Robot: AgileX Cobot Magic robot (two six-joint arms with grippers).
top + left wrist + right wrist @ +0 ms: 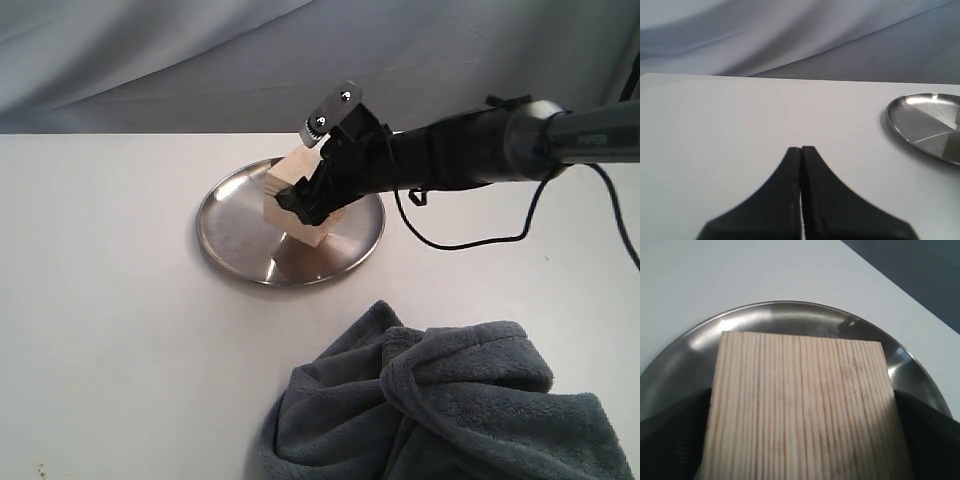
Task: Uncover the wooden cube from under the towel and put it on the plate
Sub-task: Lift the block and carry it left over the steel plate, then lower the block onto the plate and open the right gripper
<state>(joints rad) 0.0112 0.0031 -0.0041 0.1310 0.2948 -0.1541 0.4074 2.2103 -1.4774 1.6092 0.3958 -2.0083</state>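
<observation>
My right claw (pixel 308 205) is clamped on the wooden cube (pixel 800 405), one finger on each side face, jaws spread just as wide as the block. The cube sits in the middle of the exterior view, over the centre of the plate (pixel 240 235), and it looks tipped toward one corner. Whether its low edge touches the steel I cannot tell (the reflection muddles it). The towel (pixel 450 410) lies heaped in the lower right of that frame, well apart from the plate, so the uncovering is done. What is left, as I judge it, is the set-down.

To do that well, I should level the block first so a flat face meets the dish rather than an edge, then lower slowly until it bears. The steel looks slick and shallow, so a dropped or tilted cube could skid toward the rim. I should open both fingers evenly and only a little, so neither drags the block sideways, then lift straight up before pulling back toward the right of the frame.

My left claw (pixel 801 165) is pressed together with nothing in it, over the table (pixel 715 125), with the plate's rim at the right edge of its view; it has no part in this step
</observation>
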